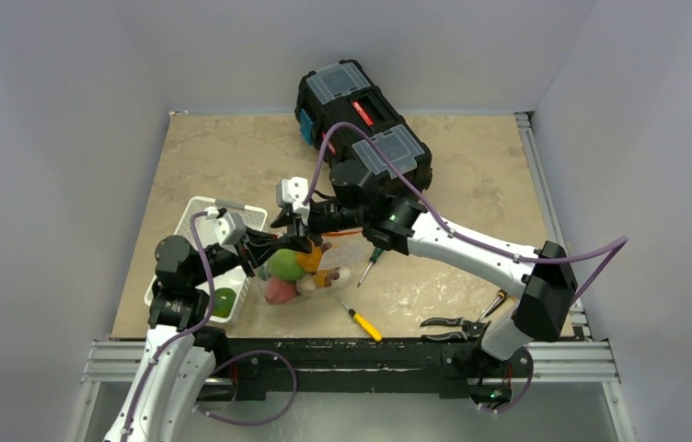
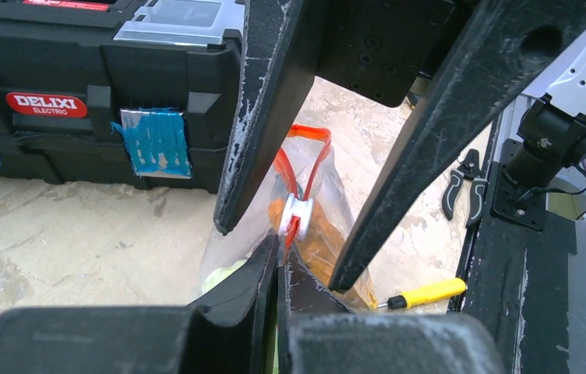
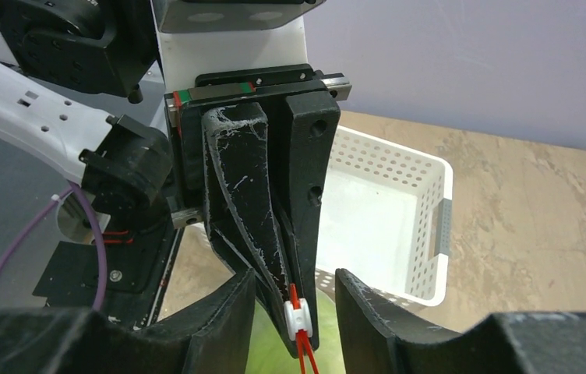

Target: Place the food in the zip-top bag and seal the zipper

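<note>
The left gripper [image 2: 280, 265] is fully closed, pinching the orange-red zipper [image 2: 309, 130] of the zip-top bag [image 1: 322, 281] right beside its white slider tab [image 2: 298, 213]; the right gripper [image 3: 296, 292] is partly open, one finger on each side of that tab with a gap to both, holding nothing.

In the top view the bag lies left of the table's centre, its mouth lifted between the two grippers; through the clear plastic show a pale green cabbage [image 1: 284, 265], orange carrots [image 1: 310, 261] and a pink peach [image 1: 278, 291].

From the bag, the white slotted basket [image 1: 197, 221] sits at 9 o'clock, touching or just beside it, with a green round fruit [image 1: 224, 301] at its near end; the black toolbox [image 1: 361, 115] stands at 1 o'clock, well apart; a yellow-handled screwdriver [image 1: 362, 321] lies at 5 o'clock, near; the pliers [image 1: 453, 324] lie at 4 o'clock, farther off.
</note>
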